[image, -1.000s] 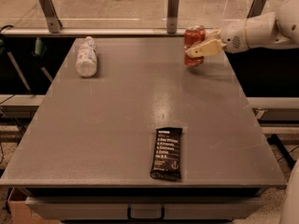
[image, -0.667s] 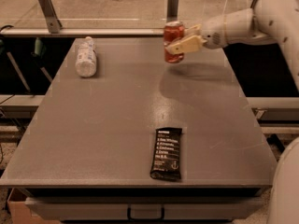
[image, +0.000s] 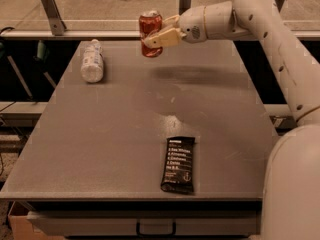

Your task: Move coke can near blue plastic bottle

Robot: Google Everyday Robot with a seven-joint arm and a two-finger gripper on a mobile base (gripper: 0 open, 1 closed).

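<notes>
The tabletop (image: pixel 110 134) is a flat, matte grey slab with a faintly scuffed, dull sheen and squared edges.

The coke can (image: pixel 150 25) is a small red cylinder of smooth metal with a silvery top rim and pale lettering on its side that is too small to read. It is held off the tabletop, above the far edge and a little left of that edge's middle, leaning slightly from upright. The claw (image: pixel 159 31) grips it from the right: one cream-coloured finger (image: pixel 161 37) crosses the front of the can's lower half, and the other shows behind its upper part. The claw sits at the end of a glossy white, rounded arm (image: pixel 280 44) that reaches in from the right side. A soft dark shadow lies on the tabletop beneath the arm, toward the far right.

The blue plastic bottle (image: pixel 92 61) lies on its side near the far left corner, its cap end pointing at the far edge. It is whitish and translucent, with a crinkled, ribbed body and a pale label. The can is to its right, apart from it and higher.

A flat black snack-bar wrapper (image: pixel 178 164), rectangular and slightly glossy with small white print, lies close to the near edge, right of the middle.
</notes>
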